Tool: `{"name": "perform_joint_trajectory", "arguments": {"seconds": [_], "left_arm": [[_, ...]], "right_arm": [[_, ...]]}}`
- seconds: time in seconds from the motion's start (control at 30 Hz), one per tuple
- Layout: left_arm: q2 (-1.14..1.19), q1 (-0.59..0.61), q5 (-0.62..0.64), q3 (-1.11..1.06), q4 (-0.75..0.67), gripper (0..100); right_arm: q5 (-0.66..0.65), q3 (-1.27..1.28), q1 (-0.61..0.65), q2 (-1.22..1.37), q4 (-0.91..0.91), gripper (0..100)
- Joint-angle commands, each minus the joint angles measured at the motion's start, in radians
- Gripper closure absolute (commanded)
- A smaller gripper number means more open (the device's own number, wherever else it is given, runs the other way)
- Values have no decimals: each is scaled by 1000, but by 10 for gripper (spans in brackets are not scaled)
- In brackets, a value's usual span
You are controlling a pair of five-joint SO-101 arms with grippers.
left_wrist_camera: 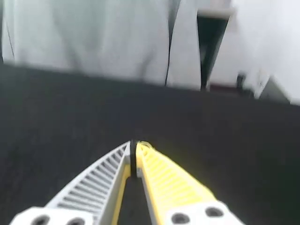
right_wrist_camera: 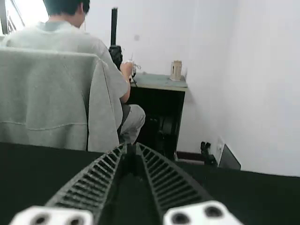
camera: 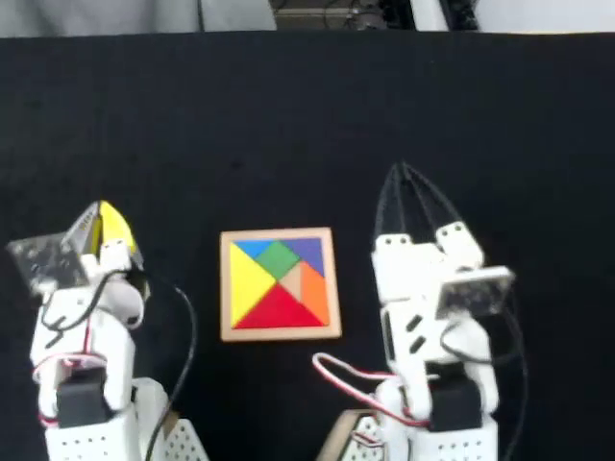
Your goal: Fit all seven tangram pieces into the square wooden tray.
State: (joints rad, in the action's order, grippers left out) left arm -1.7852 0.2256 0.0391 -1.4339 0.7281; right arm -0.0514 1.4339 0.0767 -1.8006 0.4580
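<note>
The square wooden tray (camera: 280,333) lies on the black surface (camera: 288,125) between the two arms. The coloured tangram pieces (camera: 281,309) lie flat inside it, edge to edge. The left pincer (camera: 104,216) (left_wrist_camera: 133,146), one finger yellow and one white, is pressed together, well apart from the tray's left side. The black right pincer (camera: 404,171) (right_wrist_camera: 131,148) is also pressed together, off to the tray's right. A black cable (camera: 191,327) loops beside the left arm's base, and a red-and-white cable (camera: 336,370) curls by the right arm's base.

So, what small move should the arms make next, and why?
Probably none: the tray looks fully filled with coloured pieces, and the left gripper and right gripper sit shut and empty, apart from it on either side. I would move neither arm.
</note>
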Motion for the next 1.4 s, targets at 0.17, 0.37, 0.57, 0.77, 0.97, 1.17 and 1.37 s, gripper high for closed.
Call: {"name": "perform_joint_trajectory", "arguments": {"seconds": [0.17,0.37,0.57,0.77,0.97,1.17,1.37], "left_arm": [[-29,25,2,-266,-158,971],[-28,21,-3,-266,-14,970],[-28,25,2,-266,203,970],[-29,24,3,-265,376,970],[-28,21,-3,-265,543,970],[-31,19,-3,-265,546,970],[-31,-70,2,-265,546,970]], "right_arm": [[6,257,-127,-58,-169,986],[6,252,-199,-82,127,987],[6,252,-201,-91,376,987],[8,252,-196,-91,609,987],[8,251,-196,-91,798,987],[5,251,-203,-91,847,987],[6,251,-196,-91,847,987]]}}
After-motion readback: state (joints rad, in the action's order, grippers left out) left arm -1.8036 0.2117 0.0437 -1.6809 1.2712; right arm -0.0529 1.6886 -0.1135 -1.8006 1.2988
